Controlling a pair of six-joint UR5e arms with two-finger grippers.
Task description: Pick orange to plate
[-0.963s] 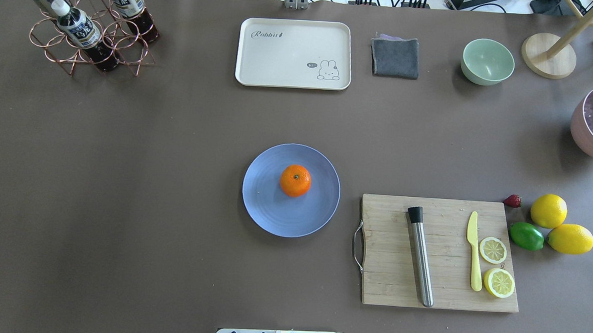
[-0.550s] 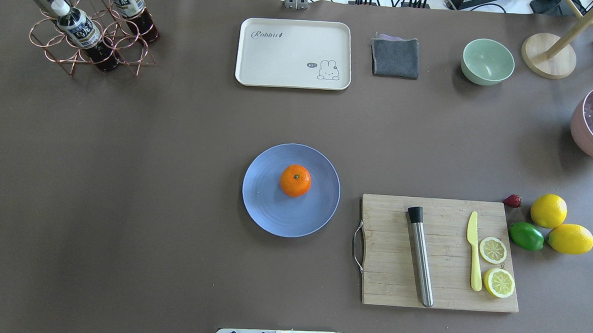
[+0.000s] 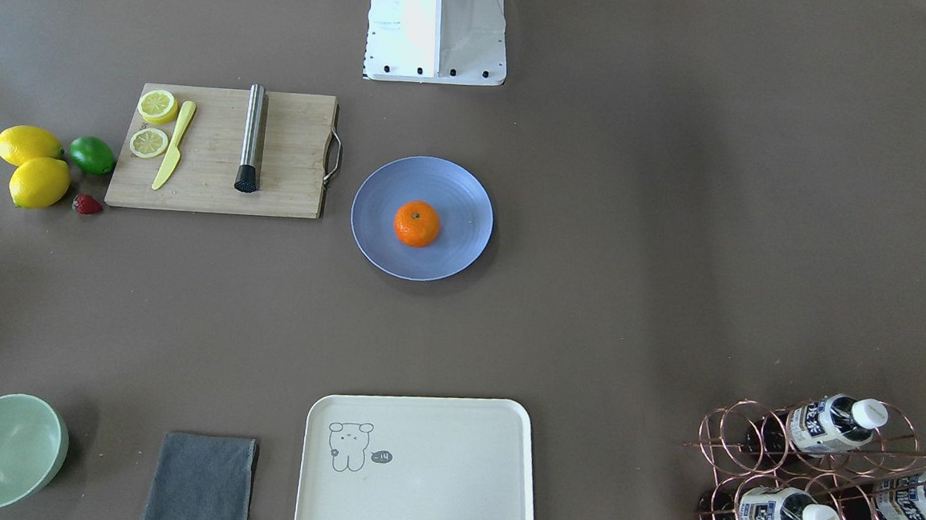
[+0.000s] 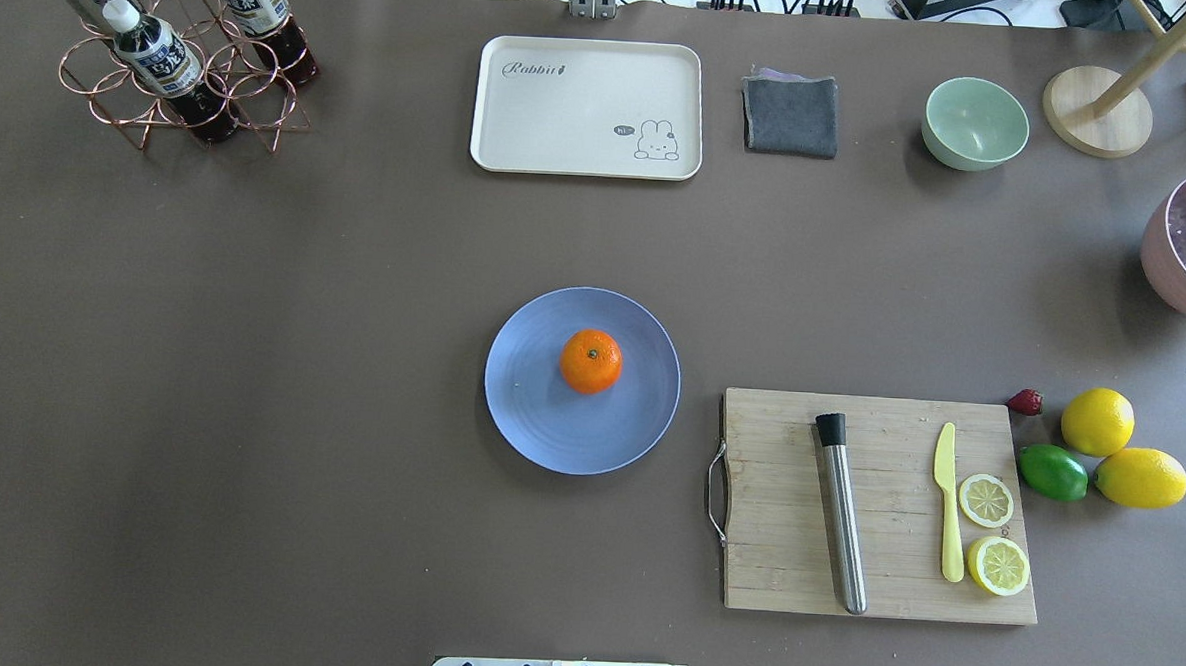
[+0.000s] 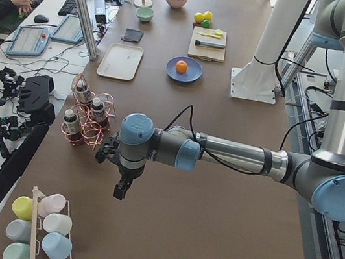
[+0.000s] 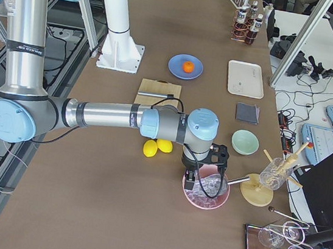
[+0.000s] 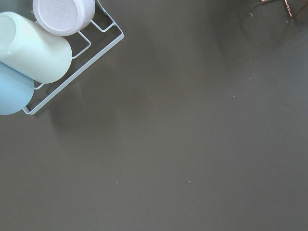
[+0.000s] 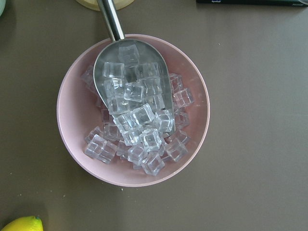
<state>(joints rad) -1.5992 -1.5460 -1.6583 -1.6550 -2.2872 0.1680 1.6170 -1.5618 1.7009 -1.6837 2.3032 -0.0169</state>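
Observation:
The orange (image 4: 591, 361) rests stem-up on the blue plate (image 4: 539, 421), slightly right of the plate's middle, at the centre of the table. The front view shows the same orange (image 3: 417, 223) on the plate (image 3: 459, 195). Neither gripper is near it. My left gripper (image 5: 121, 190) hangs over bare table at the far left end, beside the cup rack. My right gripper (image 6: 191, 180) hangs over the pink ice bowl at the far right end. Both are open; no fingers show in the wrist views.
Right of the plate lies a wooden cutting board (image 4: 774, 541) with a steel muddler, yellow knife and lemon slices; lemons (image 4: 1097, 421), a lime (image 4: 1053, 472) and a strawberry sit beyond. Cream tray (image 4: 562, 121), grey cloth, green bowl (image 4: 975, 122) and bottle rack (image 4: 179, 75) line the far edge.

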